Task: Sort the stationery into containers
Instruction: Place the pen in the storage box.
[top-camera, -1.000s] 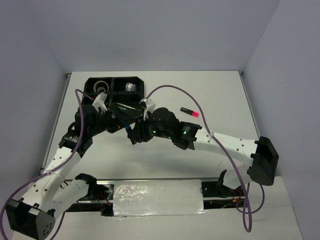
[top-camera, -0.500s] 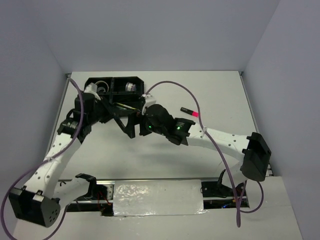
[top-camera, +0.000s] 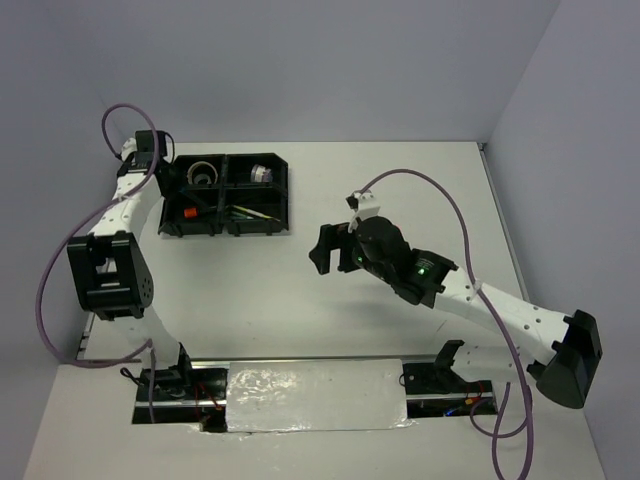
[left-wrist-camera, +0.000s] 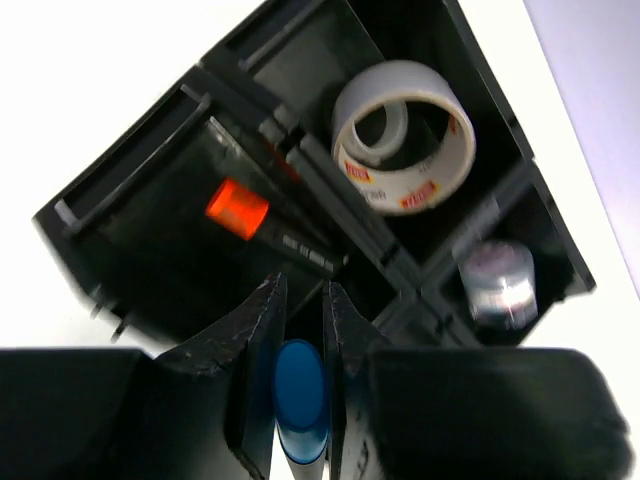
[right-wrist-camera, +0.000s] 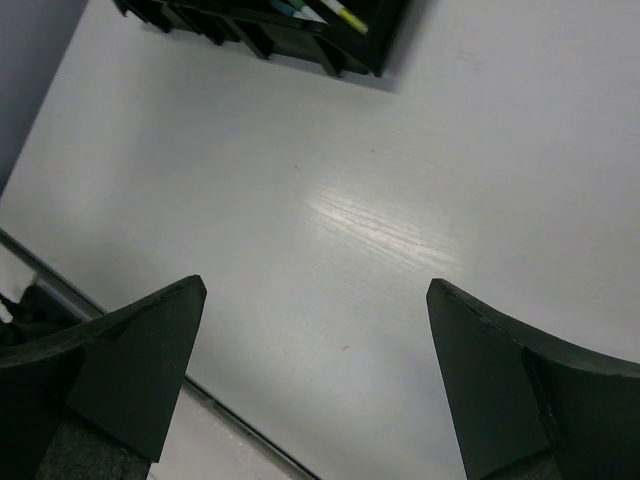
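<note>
The black tray (top-camera: 288, 190) of four compartments lies at the far left. My left gripper (left-wrist-camera: 302, 290) hangs over its left side (top-camera: 172, 190), shut on a blue-ended marker (left-wrist-camera: 300, 385). Below it, a white tape roll (left-wrist-camera: 405, 135) and a smaller silvery roll (left-wrist-camera: 497, 280) fill the two far compartments. An orange-ended marker (left-wrist-camera: 238, 208) lies in the near left one. The near right compartment holds a yellow-green stick (right-wrist-camera: 350, 18) and thin pens (top-camera: 250, 212). My right gripper (top-camera: 325, 250) is open over bare table (right-wrist-camera: 310, 300), right of the tray, with nothing between its fingers (right-wrist-camera: 150, 350).
The right arm's cable (top-camera: 450, 205) loops over the table's right half. The table's near edge (right-wrist-camera: 240, 425) runs well nearer to me than the right gripper. Grey walls close in the left, far and right sides.
Both grippers met at the table's middle a second ago. The left one shut on the blue-ended marker and swung back left over the tray. The right one opened and drew off to the right.
</note>
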